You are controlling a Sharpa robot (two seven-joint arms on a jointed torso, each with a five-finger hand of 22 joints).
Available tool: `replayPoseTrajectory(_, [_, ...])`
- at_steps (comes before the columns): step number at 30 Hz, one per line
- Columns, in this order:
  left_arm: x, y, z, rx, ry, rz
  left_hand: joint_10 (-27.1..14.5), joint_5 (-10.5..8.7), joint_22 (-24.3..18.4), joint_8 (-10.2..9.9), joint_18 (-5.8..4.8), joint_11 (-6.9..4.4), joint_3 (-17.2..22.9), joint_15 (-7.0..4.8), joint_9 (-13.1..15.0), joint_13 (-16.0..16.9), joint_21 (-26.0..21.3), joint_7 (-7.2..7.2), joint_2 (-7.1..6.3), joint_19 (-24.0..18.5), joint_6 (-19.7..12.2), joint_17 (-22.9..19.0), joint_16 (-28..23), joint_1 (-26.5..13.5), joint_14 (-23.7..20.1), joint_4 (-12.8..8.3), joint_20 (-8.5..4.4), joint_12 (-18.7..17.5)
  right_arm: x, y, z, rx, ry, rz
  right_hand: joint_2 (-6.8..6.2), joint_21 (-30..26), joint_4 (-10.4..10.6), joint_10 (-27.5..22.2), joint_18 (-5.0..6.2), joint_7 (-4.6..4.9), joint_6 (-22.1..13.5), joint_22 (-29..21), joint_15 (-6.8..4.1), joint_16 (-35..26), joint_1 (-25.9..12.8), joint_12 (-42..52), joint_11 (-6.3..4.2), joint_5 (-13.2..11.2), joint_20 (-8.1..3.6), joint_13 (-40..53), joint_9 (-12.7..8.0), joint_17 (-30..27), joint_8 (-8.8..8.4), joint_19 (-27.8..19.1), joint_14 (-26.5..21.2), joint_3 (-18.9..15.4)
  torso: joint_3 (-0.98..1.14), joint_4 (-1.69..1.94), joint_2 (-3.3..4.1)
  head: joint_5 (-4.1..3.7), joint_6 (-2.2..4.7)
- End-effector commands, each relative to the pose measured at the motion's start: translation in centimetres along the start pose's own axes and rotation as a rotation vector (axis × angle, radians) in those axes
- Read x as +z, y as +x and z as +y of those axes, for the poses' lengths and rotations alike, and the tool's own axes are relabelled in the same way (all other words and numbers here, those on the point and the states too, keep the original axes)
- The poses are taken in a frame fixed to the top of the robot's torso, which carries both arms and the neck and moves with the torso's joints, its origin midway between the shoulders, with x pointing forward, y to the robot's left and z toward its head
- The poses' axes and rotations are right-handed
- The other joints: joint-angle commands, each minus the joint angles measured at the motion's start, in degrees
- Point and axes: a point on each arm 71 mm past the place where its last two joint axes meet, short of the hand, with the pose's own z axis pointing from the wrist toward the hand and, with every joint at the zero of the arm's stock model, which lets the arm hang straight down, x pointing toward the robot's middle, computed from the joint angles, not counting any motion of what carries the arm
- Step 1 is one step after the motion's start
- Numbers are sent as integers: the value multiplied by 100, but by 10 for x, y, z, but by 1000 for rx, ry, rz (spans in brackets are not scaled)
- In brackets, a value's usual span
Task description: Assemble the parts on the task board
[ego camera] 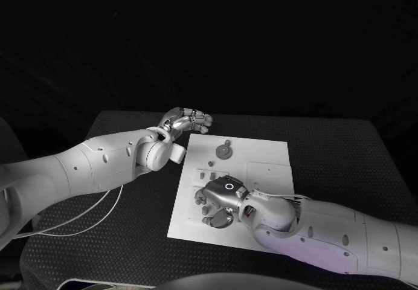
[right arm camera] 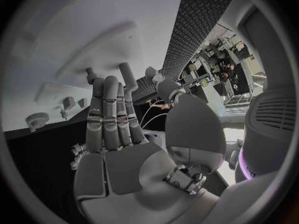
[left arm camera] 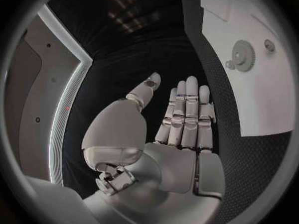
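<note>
The left hand (ego camera: 186, 121) hovers off the far left corner of the task board (ego camera: 261, 175), over the black table (ego camera: 339, 151); in its wrist view its fingers (left arm camera: 187, 114) lie straight and side by side, the thumb apart, and nothing is in it. Further right, on the far part of the board, a gear-shaped part (ego camera: 225, 150) sits flat with a small peg just beside it, which the left wrist view also shows (left arm camera: 243, 56); it looks seated, so I judge at least that piece is placed. Nearer, a few small parts (ego camera: 211, 175) stand or lie along the board's left half, and whether they are fitted or loose is too small to tell. The right hand (ego camera: 220, 202) is low over the near left part of the board, its fingers (right arm camera: 109, 114) extended towards the surface and holding nothing that I can see. No container is on the table; the board's shallow recesses are the only seats. Most of the assembly seems yet to be done.
</note>
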Motion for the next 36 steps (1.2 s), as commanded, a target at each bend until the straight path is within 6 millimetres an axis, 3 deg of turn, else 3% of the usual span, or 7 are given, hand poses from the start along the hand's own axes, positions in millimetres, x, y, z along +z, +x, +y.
replayPoseTrajectory(1, [0, 1, -1, -11, 6, 13, -32, -29, 7, -14, 36, 1, -27, 54, -6, -6, -26, -6, 30, -13, -31, 7, -19, -5, -3, 17, 46, -23, -4, 3, -5, 22, 41, -4, 12, -32, 0, -33, -9, 0, -38, 73, 38, -24, -53, -24, 6, -9, 11, -10, -7, -4, -28, -20, 1, -46, 1, 4, 2, -9, 6])
replayPoseTrajectory(26, [-1, -16, 1, 2, 2, -28, -27, -29, 18, -9, 38, 0, -29, 52, -6, -7, -32, -7, 41, -4, -25, 33, -30, -18, 10, 21, 45, -17, -84, -82, -100, 430, 291, -124, 55, 280, 303, 509, -2, 47, -46, 141, -157, 422, 591, 222, -198, -173, -168, 106, -145, 79, -95, 465, 380, 341, 12, -60, -27, -263, 206])
replayPoseTrajectory(28, [0, -17, 2, 3, 2, -29, -26, -29, 20, -8, 38, -1, -30, 51, -6, -7, -33, -8, 42, -3, -24, 37, -30, -20, 12, 21, 45, -17, -97, -82, -116, 503, 375, -51, 70, 425, 368, 746, -3, 24, -34, 145, -224, 635, 506, 434, -278, -180, -197, 313, -159, 186, -90, 494, 332, 209, 15, -81, -43, -285, 210])
replayPoseTrajectory(31, [0, -16, 2, 3, 1, -28, -24, -29, 22, -8, 38, -2, -31, 51, -7, -7, -33, -8, 44, -1, -24, 41, -32, -24, 15, 22, 45, -16, -115, -74, -131, 600, 486, 76, 231, 725, 867, 862, -2, -21, -167, 167, -282, 1198, -712, 1134, -367, 52, -254, 949, -194, 527, -160, 557, 263, -669, 17, -111, -61, -292, 208])
replayPoseTrajectory(33, [0, -16, 3, 3, 0, -29, -24, -29, 23, -8, 38, -2, -32, 50, -7, -7, -34, -8, 45, 0, -24, 42, -32, -25, 15, 22, 45, -15, -122, -72, -136, 601, 521, 99, 419, 1063, 675, 405, -48, -16, -196, 164, -331, 1789, -1071, 1820, -387, 642, -394, 1668, -178, 954, -154, 491, -39, -1337, 20, -119, -68, -308, 201])
replayPoseTrajectory(34, [1, -16, 3, 3, 0, -28, -24, -29, 23, -8, 38, -2, -32, 50, -7, -7, -34, -8, 45, 0, -24, 43, -32, -26, 16, 22, 44, -15, -127, -70, -139, 605, 541, 124, 735, 1539, 397, -275, -63, -44, -147, 135, -314, 2392, -1263, 2825, -384, 1250, -431, 2688, -155, 1326, -121, 414, -335, -1908, 22, -126, -72, -317, 201])
replayPoseTrajectory(36, [0, -17, 3, 3, -2, -29, -24, -29, 23, -8, 38, -2, -32, 50, -7, -7, -34, -8, 45, 0, -25, 44, -33, -27, 16, 22, 44, -15, -135, -66, -144, 629, 584, 161, 768, 1916, 187, -575, -2, -62, -134, 137, -367, 2626, -1131, 3384, -424, 927, -487, 3165, -168, 1319, -133, 355, -327, -1950, 26, -139, -76, -331, 181])
